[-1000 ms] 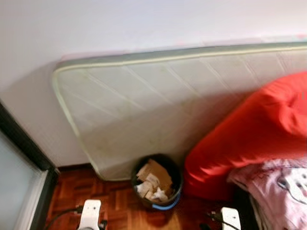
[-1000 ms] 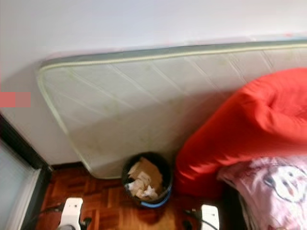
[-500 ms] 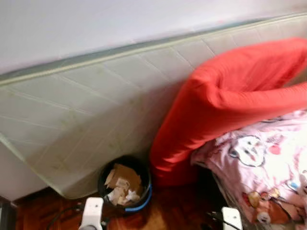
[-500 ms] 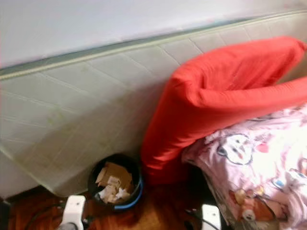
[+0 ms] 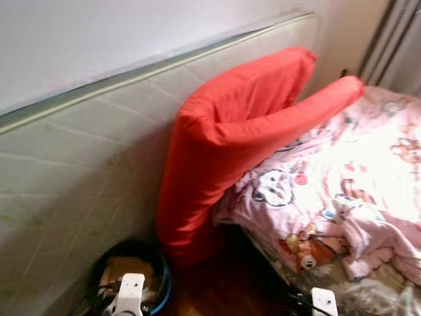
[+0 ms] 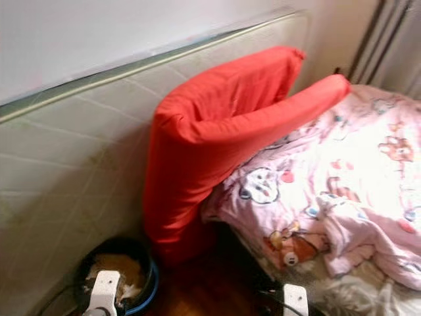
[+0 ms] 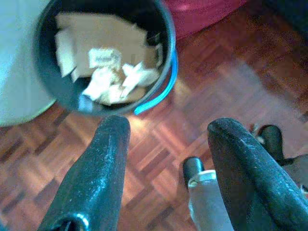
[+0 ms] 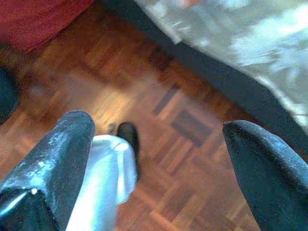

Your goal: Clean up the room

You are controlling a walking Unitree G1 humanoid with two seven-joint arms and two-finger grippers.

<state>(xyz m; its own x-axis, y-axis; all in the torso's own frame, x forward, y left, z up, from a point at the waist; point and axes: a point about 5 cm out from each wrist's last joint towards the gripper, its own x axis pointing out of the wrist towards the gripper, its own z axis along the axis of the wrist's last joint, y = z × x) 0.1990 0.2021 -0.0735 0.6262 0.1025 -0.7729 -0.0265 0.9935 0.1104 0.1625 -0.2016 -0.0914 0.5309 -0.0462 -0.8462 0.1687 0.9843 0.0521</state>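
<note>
While nothing is in either grasp, the bin (image 7: 103, 53), full of cardboard and crumpled paper, stands on the parquet floor (image 7: 231, 82) at the foot of the leaning mattress (image 5: 72, 164), just beside the folded red cushion (image 5: 230, 138). Beyond that lies the bed (image 5: 342, 184) with its rumpled pink cartoon blanket (image 6: 355, 237) bunched near the front edge. Left gripper (image 7: 168, 130) hangs above the floor near the bin, fingers spread and empty; right gripper (image 8: 159, 134) likewise released beside the bed's edge. Judging by this, the robot is scanning for clutter; next it needs to choose a target, probably on the bed.
</note>
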